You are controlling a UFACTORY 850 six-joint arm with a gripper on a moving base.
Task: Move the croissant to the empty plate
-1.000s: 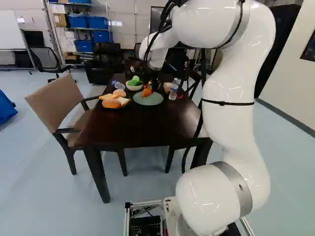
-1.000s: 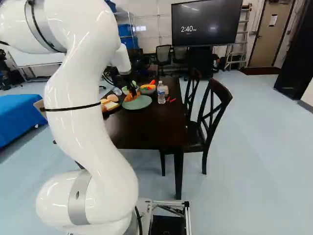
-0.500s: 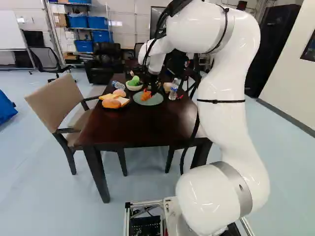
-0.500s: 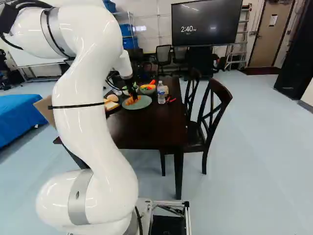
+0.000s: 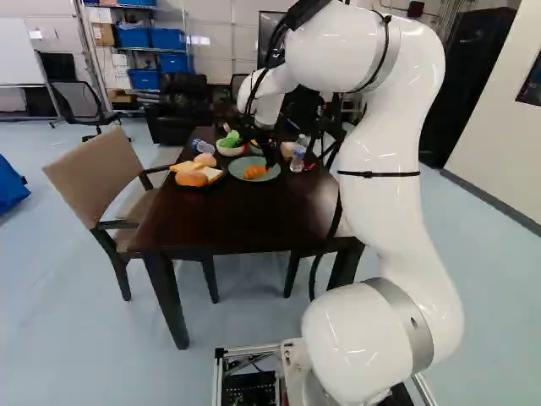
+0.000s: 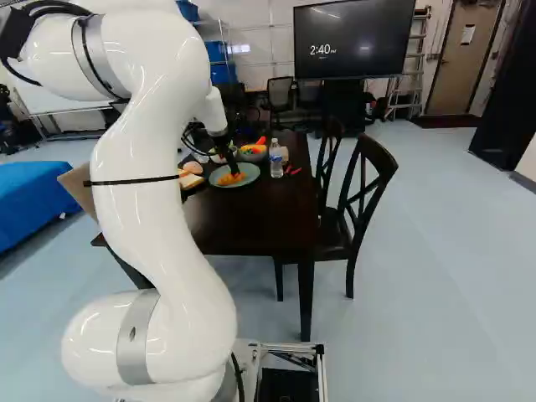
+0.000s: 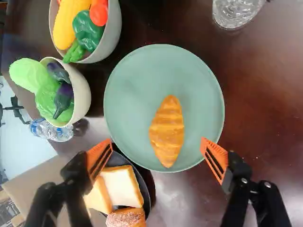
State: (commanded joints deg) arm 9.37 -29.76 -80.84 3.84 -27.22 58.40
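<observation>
Our gripper (image 5: 269, 159), upper mid. of L base view, is spread wide, released; the croissant (image 7: 166, 131) lies on the green plate (image 7: 128, 90), ahead of & btwn our fingers, touching neither.

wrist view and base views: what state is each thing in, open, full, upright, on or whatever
hand, open
croissant, ungripped, lying on green plate
green plate, holding croissant
dark plate, holding bread
corn bowl, filled
lettuce bowl, filled
bottle right of green plate in right base view, upright
wall screen, on
</observation>
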